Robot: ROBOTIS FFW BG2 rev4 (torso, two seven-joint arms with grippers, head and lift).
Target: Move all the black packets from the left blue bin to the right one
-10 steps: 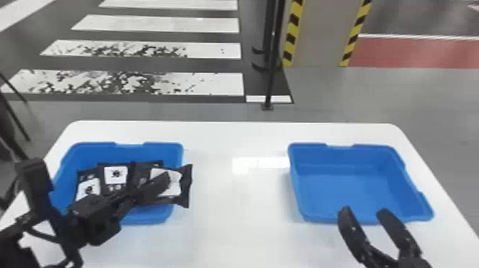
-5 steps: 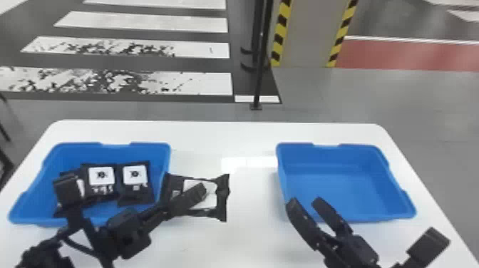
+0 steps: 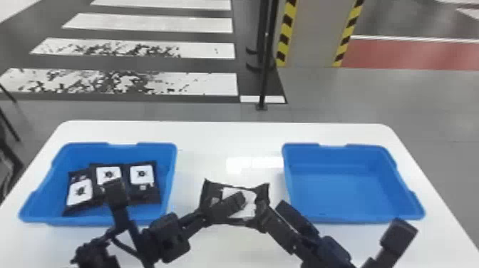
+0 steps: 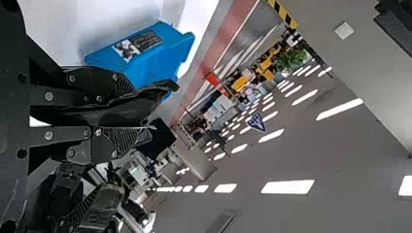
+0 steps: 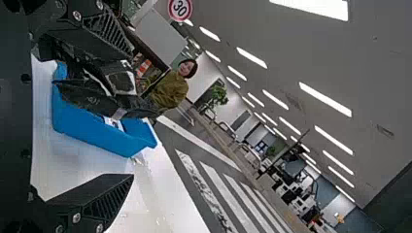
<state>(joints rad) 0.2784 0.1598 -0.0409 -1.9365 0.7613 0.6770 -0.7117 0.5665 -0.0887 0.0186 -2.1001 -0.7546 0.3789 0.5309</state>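
In the head view, my left gripper [image 3: 233, 205] is shut on a black packet [image 3: 215, 192] with a white label, held over the table between the bins. The left wrist view has this packet [image 4: 116, 110] pinched by the left gripper [image 4: 133, 116]. My right gripper [image 3: 276, 208] stands open at the held packet's right end. In the right wrist view the right gripper's [image 5: 130, 114] fingers are wide apart, with the packet [image 5: 90, 99] nearer one of them. The left blue bin [image 3: 50, 199] holds three packets [image 3: 142, 194]. The right blue bin [image 3: 342, 192] is empty.
Both bins stand on a white table [image 3: 228, 139], well apart, with the two arms reaching in from the near edge. A black pole [image 3: 265, 71] rises from the floor beyond the table.
The left gripper has carried the packet rightward from over the left bin to between the bins. My right gripper has moved left to the packet's side. The head view has shifted slightly.
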